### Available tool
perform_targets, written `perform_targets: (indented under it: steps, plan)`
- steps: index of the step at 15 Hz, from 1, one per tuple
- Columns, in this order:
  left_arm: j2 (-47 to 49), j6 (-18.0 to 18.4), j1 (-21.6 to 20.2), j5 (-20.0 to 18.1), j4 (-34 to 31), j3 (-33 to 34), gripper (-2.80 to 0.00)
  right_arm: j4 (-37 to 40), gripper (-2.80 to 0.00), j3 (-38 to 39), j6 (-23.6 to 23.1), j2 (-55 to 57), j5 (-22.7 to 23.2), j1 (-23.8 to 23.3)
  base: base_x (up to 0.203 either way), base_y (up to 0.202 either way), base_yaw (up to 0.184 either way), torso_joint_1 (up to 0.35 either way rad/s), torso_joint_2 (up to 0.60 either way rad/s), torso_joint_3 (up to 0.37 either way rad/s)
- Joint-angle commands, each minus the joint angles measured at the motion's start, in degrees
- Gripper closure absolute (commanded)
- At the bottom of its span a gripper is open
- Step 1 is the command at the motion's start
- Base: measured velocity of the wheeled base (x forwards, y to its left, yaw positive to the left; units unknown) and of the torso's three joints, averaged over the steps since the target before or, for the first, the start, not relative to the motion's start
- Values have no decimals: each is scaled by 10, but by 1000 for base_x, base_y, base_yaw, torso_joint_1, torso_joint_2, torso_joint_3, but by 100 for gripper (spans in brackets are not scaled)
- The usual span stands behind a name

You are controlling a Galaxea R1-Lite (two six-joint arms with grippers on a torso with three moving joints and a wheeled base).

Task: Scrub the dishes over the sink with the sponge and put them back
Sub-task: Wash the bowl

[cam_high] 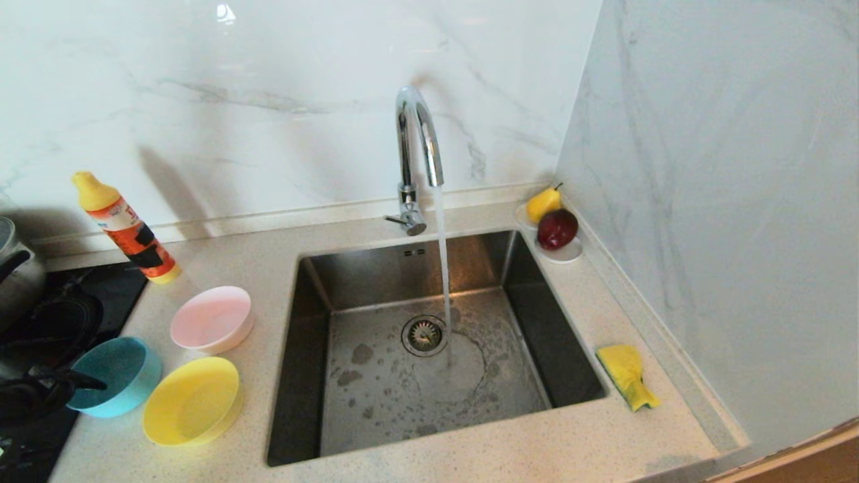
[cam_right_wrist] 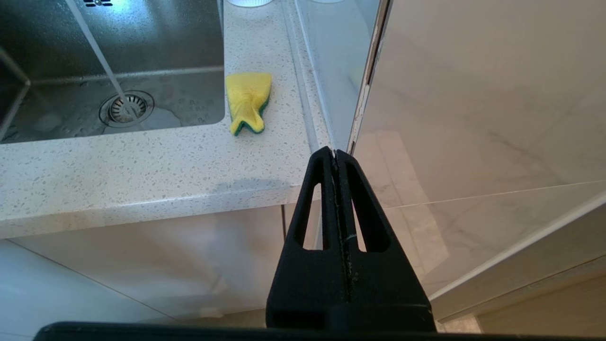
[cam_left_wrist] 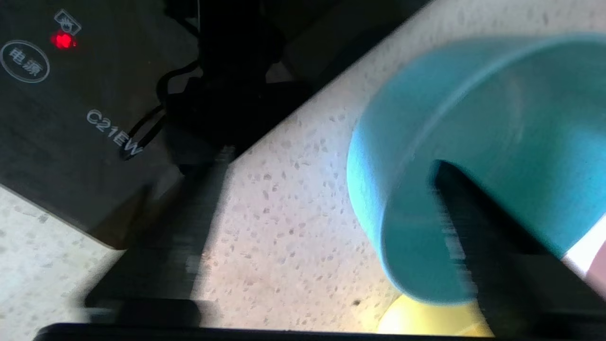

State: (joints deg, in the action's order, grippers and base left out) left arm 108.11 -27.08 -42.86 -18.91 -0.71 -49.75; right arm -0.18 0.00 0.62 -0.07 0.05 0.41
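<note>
Three bowls stand on the counter left of the sink (cam_high: 315, 376): pink (cam_high: 211, 318), light blue (cam_high: 117, 376) and yellow (cam_high: 191, 400). My left gripper (cam_high: 74, 392) reaches in from the far left, open. It straddles the near wall of the light blue bowl (cam_left_wrist: 473, 118); one finger (cam_left_wrist: 478, 237) is inside, the other stays outside over the counter, well off the wall. The sponge (cam_high: 627, 376), yellow with a green side, lies right of the sink. My right gripper (cam_right_wrist: 335, 154) is shut and empty, parked below the counter's front edge, short of the sponge (cam_right_wrist: 248, 102).
Water runs from the curved tap (cam_high: 416, 147) onto the sink floor beside the drain (cam_high: 424, 334). An orange bottle (cam_high: 127, 228) stands behind the bowls. A black hob (cam_left_wrist: 71, 118) and a pot (cam_high: 17, 268) sit at far left. A saucer (cam_high: 567, 253) with a pear and an apple is back right.
</note>
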Motion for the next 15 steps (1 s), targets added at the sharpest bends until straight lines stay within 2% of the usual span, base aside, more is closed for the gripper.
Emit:
perform_targets:
  steps: [1, 9, 15]
  plan:
    - [1, -6, 0, -1, -2, -6, 0, 0, 0, 0, 0, 0, 0, 0, 0, 0, 0, 0, 0, 0]
    - [-21, -17, -11, 4, -12, -51, 0, 0, 0, 0, 0, 0, 0, 0, 0, 0, 0, 0, 0, 0]
    - [-22, -18, -11, 2, -14, -45, 0, 0, 0, 0, 0, 0, 0, 0, 0, 0, 0, 0, 0, 0]
